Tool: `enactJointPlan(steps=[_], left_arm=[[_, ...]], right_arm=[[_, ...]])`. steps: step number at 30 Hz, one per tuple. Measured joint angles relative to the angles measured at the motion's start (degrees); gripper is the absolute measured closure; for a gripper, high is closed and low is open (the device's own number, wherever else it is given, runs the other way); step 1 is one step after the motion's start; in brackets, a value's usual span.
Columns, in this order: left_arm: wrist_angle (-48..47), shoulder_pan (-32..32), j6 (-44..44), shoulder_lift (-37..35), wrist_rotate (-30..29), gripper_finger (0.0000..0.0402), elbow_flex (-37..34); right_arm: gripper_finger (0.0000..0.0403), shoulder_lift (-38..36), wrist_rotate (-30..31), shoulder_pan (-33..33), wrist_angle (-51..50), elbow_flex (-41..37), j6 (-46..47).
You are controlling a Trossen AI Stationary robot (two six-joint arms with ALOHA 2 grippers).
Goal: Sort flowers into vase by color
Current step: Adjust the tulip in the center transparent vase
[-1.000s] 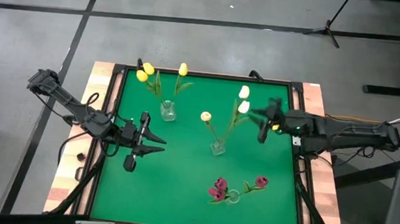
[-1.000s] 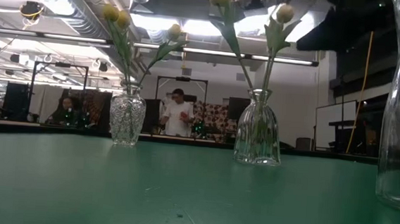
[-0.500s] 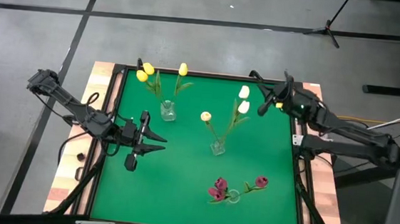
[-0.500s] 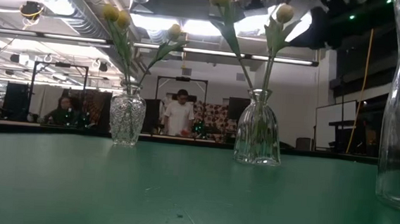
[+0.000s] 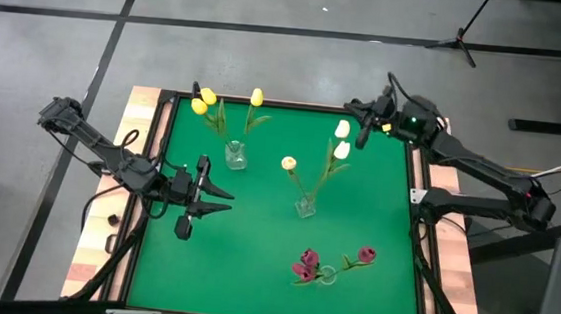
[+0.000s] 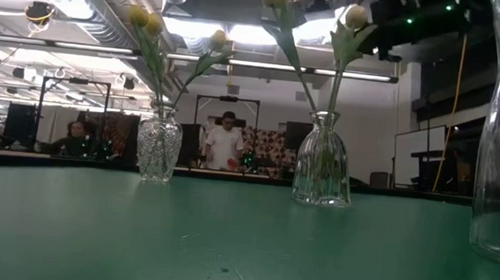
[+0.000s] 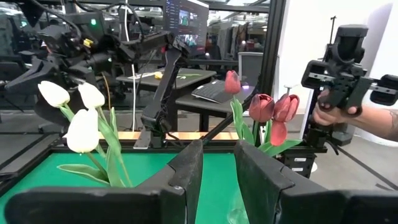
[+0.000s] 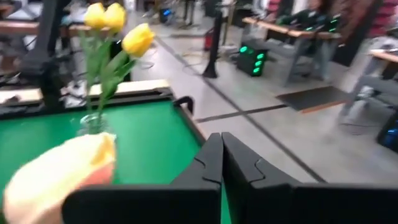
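Right tool (image 5: 361,135): we see its fingers pressed fully together with nothing between them, hovering at the desk's (image 5: 252,265) far right corner, just beside the cream-white flowers (image 5: 341,140).
Left tool (image 5: 225,200): fingers parted narrowly, empty, waiting over the left side of the desk.
Flowers: yellow flowers (image 5: 206,102) stand in the far-left vase (image 5: 235,156), cream-white ones in the middle vase (image 5: 304,206), red flowers (image 5: 306,261) in the near vase (image 5: 326,275).
Key relation: cream heads lie just inward of the right tool, their stems slanting down toward the desk centre; we judge the right arm far nearer.
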Motion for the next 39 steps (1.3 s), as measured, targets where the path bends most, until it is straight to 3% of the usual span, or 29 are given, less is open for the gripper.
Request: enactJointPlan(steps=[7, 23, 27, 33, 39], left_arm=[[-0.29, -0.04, 0.00, 0.00, 0.00, 0.0309, 0.00], [-0.51, -0.04, -1.46, 0.02, 0.00, 0.0309, 0.00], [-0.48, -0.04, -1.46, 0.02, 0.00, 0.0309, 0.00], [-0.48, -0.05, -2.07, 0.02, 0.00, 0.0309, 0.00], [-0.48, -0.07, -1.66, 0.02, 0.00, 0.0309, 0.00]], right_arm=[[0.0402, 1.22, -6.91, 0.38, -11.21, 6.11, -1.21], [0.0403, -0.58, -6.79, 12.91, -19.04, 9.10, -3.11], [0.0403, -0.59, -4.49, 15.00, -20.61, 9.10, -3.85], [0.0403, -3.16, 11.59, 18.13, -20.83, 9.08, -7.21], [0.0403, -2.61, 11.33, 19.21, -15.26, 9.11, -11.30]])
